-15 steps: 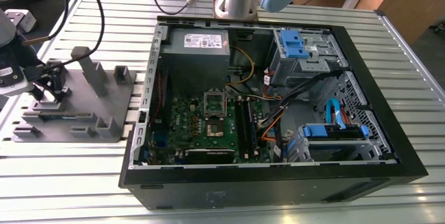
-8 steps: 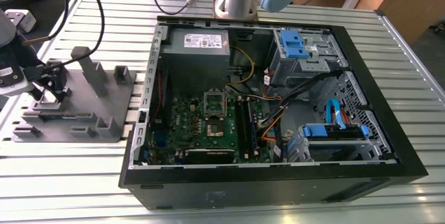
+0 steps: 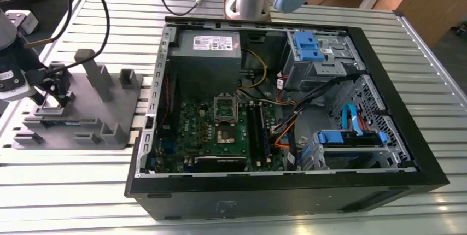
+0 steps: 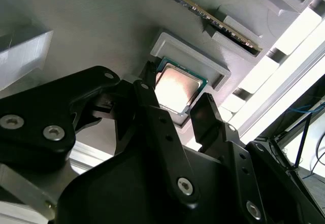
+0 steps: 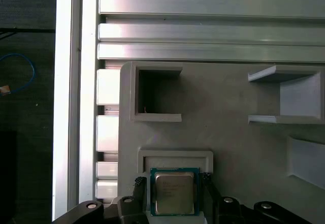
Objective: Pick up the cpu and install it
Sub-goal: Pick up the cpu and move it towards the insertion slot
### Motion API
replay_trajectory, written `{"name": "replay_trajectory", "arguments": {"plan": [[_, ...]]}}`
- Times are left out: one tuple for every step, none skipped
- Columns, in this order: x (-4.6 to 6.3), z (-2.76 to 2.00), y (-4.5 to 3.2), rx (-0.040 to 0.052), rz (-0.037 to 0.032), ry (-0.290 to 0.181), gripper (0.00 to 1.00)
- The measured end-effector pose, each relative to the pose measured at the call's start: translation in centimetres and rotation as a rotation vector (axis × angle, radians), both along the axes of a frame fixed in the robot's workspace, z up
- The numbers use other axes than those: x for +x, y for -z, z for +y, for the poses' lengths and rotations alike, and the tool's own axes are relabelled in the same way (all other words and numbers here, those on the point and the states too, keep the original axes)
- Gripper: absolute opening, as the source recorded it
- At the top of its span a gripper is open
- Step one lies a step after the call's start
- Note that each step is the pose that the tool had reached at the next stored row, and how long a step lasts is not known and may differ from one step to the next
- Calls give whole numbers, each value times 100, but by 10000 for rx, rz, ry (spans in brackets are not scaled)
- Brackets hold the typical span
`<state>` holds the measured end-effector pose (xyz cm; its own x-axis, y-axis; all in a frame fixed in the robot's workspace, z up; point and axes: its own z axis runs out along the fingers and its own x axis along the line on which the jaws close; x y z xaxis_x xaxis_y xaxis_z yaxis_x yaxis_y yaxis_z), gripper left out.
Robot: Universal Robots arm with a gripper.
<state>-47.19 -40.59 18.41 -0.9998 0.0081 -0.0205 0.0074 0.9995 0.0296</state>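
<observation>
- At 9 o'clock from the open black computer case (image 3: 292, 191) in the exterior view, the black two-fingered gripper (image 4: 176, 89) is seen lowered over the grey plastic tray with upright blocks (image 3: 109, 109).
- The cpu (image 5: 174, 193), a small flat square chip with a shiny silver-grey metal top and thin green-teal rim, is found lying flat in its shallow raised-frame pocket (image 5: 175, 158) on that tray. It has not been lifted.
- The fingers (image 4: 203, 115) are held spread, one on each of two opposite sides of the chip. Both tips are set just beside its edges, and no pinch is made out in either wrist view.
- Step judged: the pick-up, at the pre-grasp stage. Nothing has been installed.
- The silver metal socket frame (image 3: 224, 105) on the green motherboard (image 3: 197, 131) is noted well apart, at about 3 o'clock from the tray, inside the case.
- Judgement: a grasp from this pose would call for even closing on the two edges, so that the chip is not tipped or wedged against the pocket walls.
</observation>
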Motion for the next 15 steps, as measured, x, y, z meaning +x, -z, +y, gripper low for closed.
{"name": "replay_trajectory", "arguments": {"plan": [[0, 0, 7, 0, -1, 0, 54], [0, 0, 7, 0, 0, 0, 54], [0, 0, 9, 0, 0, 0, 54], [1, 0, 9, 0, 0, 0, 54], [2, 0, 9, -1, 1, 0, 54], [2, 0, 9, 0, 0, 0, 54], [5, 1, 10, 0, -1, 0, 54], [5, 0, 9, 0, 0, 0, 54], [5, 0, 9, -1, 0, 0, 54], [5, 0, 9, -1, 1, 0, 54], [5, 0, 11, -1, 2, 1, 54], [5, 0, 11, -2, 3, 0, 54], [5, 0, 11, -2, 2, 1, 54], [5, 0, 11, -1, 2, 0, 54], [5, 0, 12, -1, 1, 0, 54]]}}
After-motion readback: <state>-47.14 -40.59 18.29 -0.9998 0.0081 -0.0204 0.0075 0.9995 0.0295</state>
